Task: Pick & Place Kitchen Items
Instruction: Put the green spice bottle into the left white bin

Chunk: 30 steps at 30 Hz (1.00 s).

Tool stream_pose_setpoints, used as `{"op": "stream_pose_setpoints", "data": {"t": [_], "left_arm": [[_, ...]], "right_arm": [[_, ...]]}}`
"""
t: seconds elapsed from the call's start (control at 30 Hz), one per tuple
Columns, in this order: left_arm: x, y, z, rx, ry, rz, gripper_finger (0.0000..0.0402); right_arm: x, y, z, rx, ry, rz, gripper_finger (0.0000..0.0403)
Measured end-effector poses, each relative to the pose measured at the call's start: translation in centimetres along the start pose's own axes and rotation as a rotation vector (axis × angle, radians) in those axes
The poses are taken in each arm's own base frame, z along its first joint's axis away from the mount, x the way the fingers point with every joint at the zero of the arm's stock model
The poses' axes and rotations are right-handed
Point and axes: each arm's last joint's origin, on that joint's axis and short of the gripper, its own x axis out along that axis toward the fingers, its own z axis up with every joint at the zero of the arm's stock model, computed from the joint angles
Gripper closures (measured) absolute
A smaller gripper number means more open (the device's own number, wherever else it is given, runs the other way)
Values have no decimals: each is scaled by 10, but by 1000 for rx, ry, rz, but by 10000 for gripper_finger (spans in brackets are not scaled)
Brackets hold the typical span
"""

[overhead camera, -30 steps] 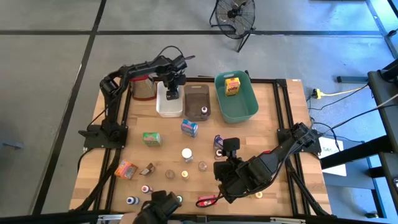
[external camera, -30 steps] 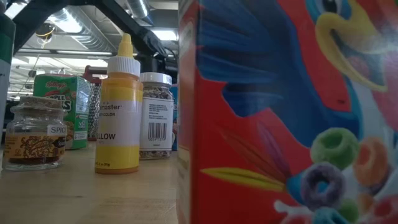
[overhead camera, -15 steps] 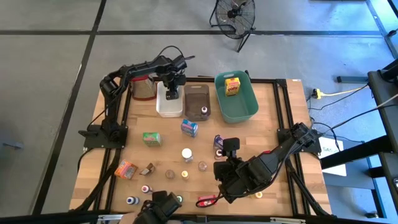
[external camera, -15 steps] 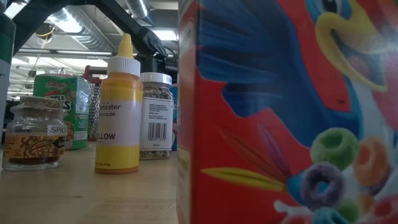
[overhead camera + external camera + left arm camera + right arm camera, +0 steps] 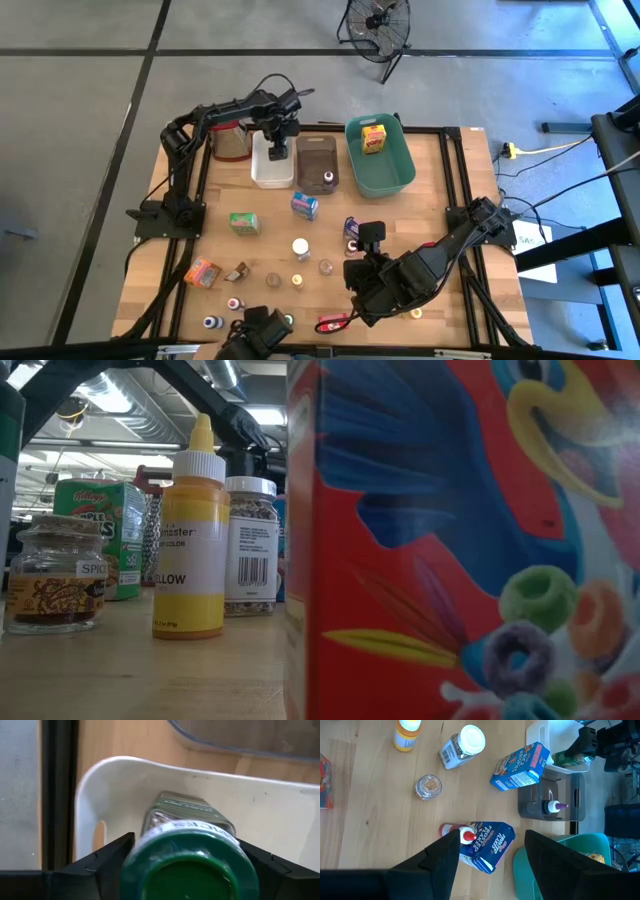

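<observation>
My left gripper (image 5: 278, 150) points down into the white bin (image 5: 266, 172) at the table's far side. Its fingers stand open on either side of a green-capped jar (image 5: 189, 865), which is upright in the white bin (image 5: 100, 795). My right gripper (image 5: 368, 240) hangs open and empty above the table's near middle. In its wrist view the right gripper (image 5: 491, 835) is over a blue cereal box (image 5: 487, 845) and a red-capped bottle (image 5: 454, 831). A yellow box (image 5: 373, 138) lies in the teal bin (image 5: 392, 178). A purple-capped bottle (image 5: 328, 180) is in the brown bin (image 5: 316, 150). My left gripper's fingers (image 5: 112, 857) come from above and stand close against both sides of the jar's green cap (image 5: 150, 870). Whether they touch it I cannot tell. The jar stands upright in the white bin.
Loose on the wood are a green box (image 5: 243, 222), a blue box (image 5: 305, 205), a white-capped jar (image 5: 300, 247), a red cereal box (image 5: 203, 272) and several small bottles near the front edge. A red-rimmed metal container (image 5: 230, 142) stands far left. A yellow bottle (image 5: 192, 530) shows in the low view.
</observation>
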Motion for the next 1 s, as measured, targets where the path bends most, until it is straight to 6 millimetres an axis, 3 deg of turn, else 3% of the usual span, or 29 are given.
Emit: {"op": "stream_pose_setpoints", "data": {"t": [0.57, 1.0], "left_arm": [[-3, -11, 4, 30, 23, -18, 103], [-58, -30, 12, -7, 125, -65, 102]], "right_arm": [[0, 0, 0, -1, 0, 0, 178], [2, -2, 1, 21, 18, 27, 178]]}}
